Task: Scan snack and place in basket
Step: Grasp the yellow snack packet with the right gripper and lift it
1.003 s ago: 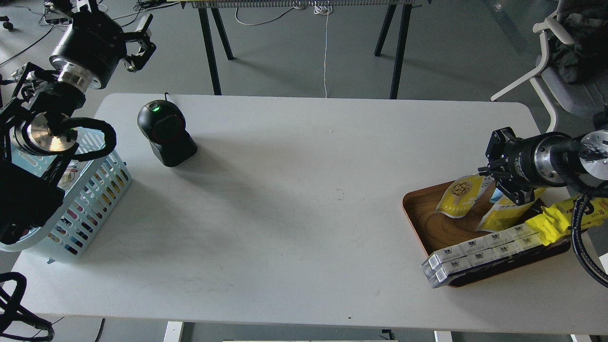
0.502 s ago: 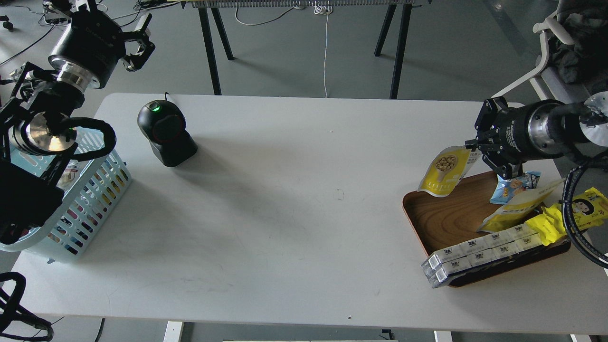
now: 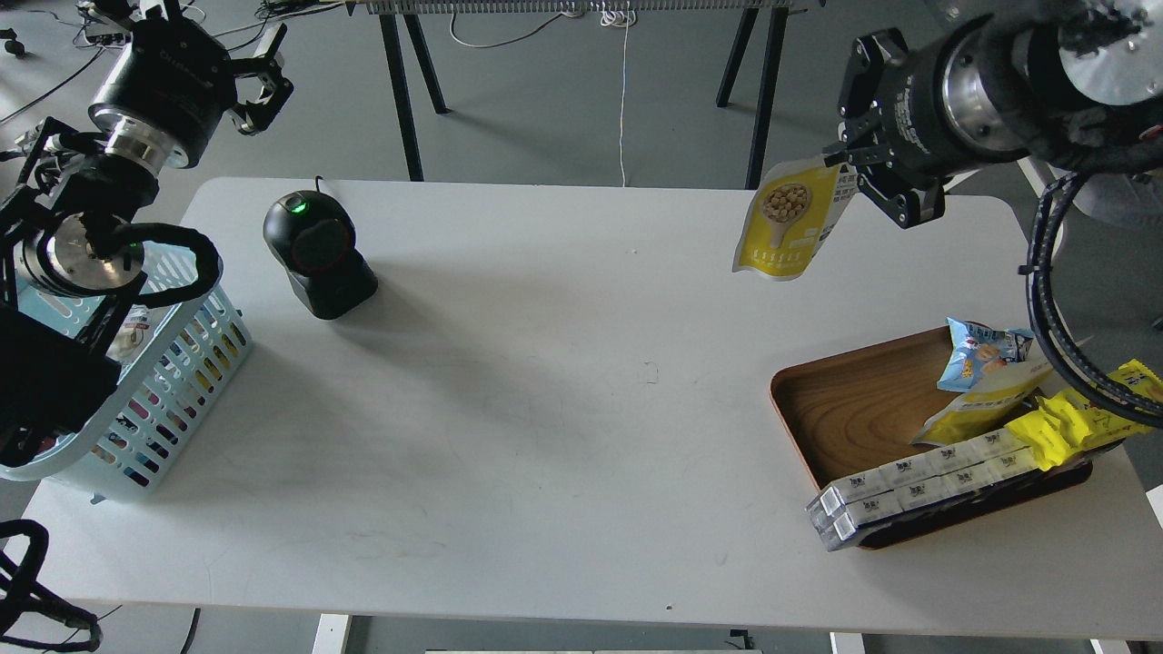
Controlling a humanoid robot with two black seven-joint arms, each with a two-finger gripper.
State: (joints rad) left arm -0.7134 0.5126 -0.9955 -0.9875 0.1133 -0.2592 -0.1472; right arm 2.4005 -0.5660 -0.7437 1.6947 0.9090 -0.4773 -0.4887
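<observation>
My right gripper (image 3: 852, 171) is shut on the top edge of the snack (image 3: 787, 222), a yellow-and-white pouch picturing beige balls on a spoon. The pouch hangs in the air above the table's far right part. The black barcode scanner (image 3: 317, 255) with a green light stands at the table's far left. The light blue basket (image 3: 173, 368) stands at the left edge, partly hidden by my left arm. My left gripper (image 3: 259, 82) is raised beyond the table's far left corner, open and empty.
A brown wooden tray (image 3: 849, 413) at the right holds a small blue packet (image 3: 981, 350), a yellow pouch (image 3: 986, 404), white boxes (image 3: 918, 481) and yellow wrappers (image 3: 1081, 413). Table legs and a chair stand behind the white table (image 3: 563, 409).
My right gripper has lifted the snack out of the tray, up and away toward the table's far right, and slightly left. The left arm has hardly moved.
</observation>
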